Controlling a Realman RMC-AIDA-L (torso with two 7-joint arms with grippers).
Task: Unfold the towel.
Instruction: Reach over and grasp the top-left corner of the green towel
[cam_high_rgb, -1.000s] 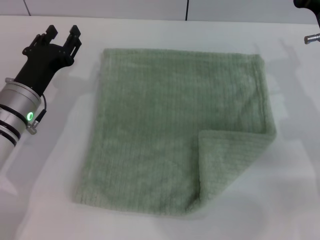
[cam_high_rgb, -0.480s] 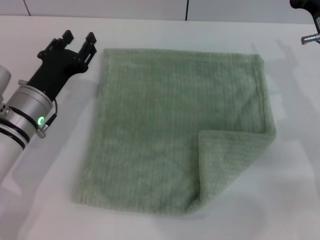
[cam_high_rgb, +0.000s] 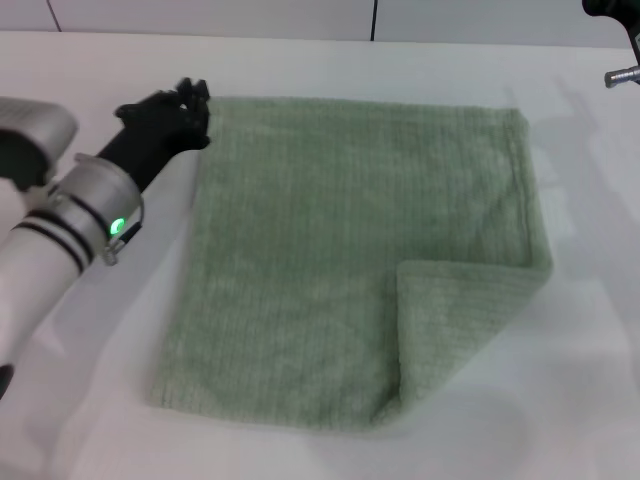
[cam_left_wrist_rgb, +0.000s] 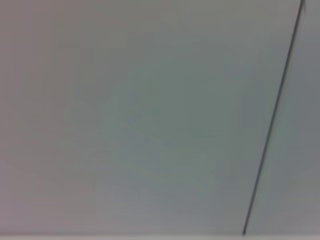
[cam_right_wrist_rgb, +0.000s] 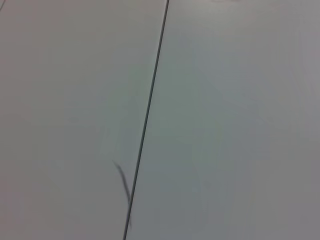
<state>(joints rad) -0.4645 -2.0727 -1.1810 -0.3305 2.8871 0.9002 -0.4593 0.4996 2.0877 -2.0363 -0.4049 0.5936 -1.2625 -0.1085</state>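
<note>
The pale sage-green towel (cam_high_rgb: 330, 220) lies flat on the white table (cam_high_rgb: 590, 400) in the head view. Its near right corner (cam_high_rgb: 465, 315) is folded back over the cloth. My left gripper (cam_high_rgb: 188, 100) is at the towel's far left corner, at the cloth's edge, with its black body low over the table. Only a dark piece of my right arm (cam_high_rgb: 608, 8) shows at the far right edge of the head view; its gripper is out of view. Neither wrist view shows the towel.
A wall of pale panels with a dark seam (cam_high_rgb: 374, 20) runs behind the table's far edge. Both wrist views show only such panels and a seam (cam_left_wrist_rgb: 272, 130) (cam_right_wrist_rgb: 147, 120). Bare table surrounds the towel on all sides.
My left arm has swung right and forward, bringing its gripper from the open table at the far left to the towel's far left corner. The towel and right arm have not moved.
</note>
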